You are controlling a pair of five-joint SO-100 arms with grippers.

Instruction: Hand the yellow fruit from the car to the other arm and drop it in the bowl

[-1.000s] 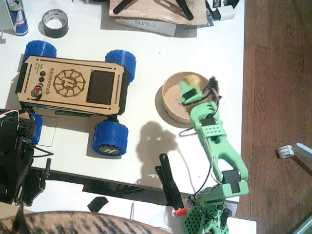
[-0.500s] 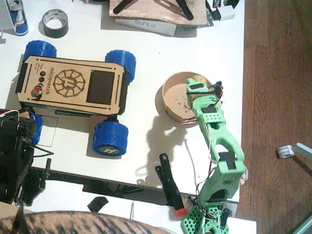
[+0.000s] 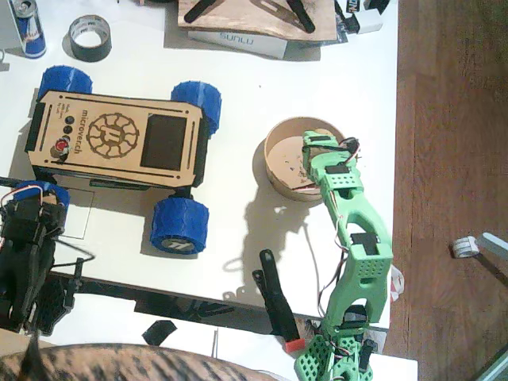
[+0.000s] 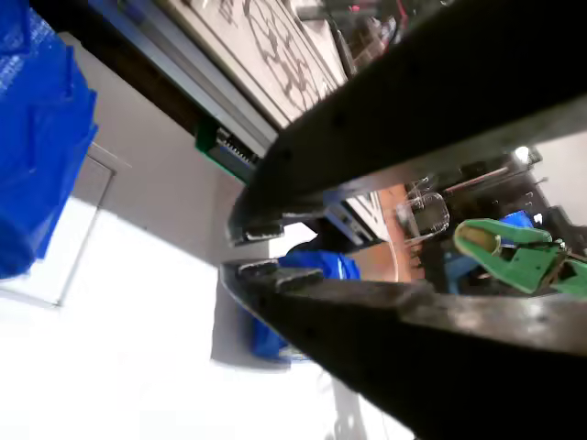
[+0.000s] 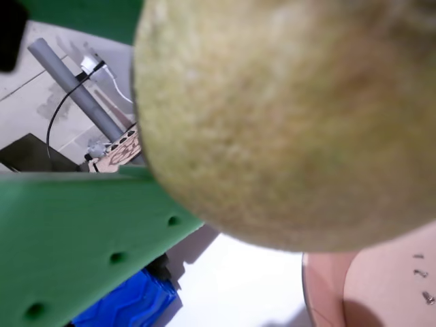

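Observation:
The green right gripper (image 3: 316, 151) hangs over the tan bowl (image 3: 274, 171), near its right rim. In a wrist view the yellow fruit (image 5: 286, 116) fills the frame, with a green jaw pressed against its left side. The bowl's (image 5: 381, 286) pinkish floor with small screws lies just below it. The fruit is hidden under the gripper in the fixed view. The plywood car (image 3: 119, 143) with blue wheels stands at the left. The black left arm (image 3: 28, 238) sits folded at the lower left. Its gripper (image 4: 257, 252) has its tips close together with nothing between them, beside a blue wheel (image 4: 37, 137).
A black tape roll (image 3: 89, 37) and a can (image 3: 29, 28) stand at the back left. A wooden board (image 3: 254, 16) lies at the back. A black clamp (image 3: 278, 302) lies near the green arm's base. The table's right edge (image 3: 397, 159) runs close beside the bowl.
The green arm has stretched forward and lowered its gripper into the bowl's right side. The fruit, seen earlier at the bowl's far rim, is now covered. The black arm has shifted slightly.

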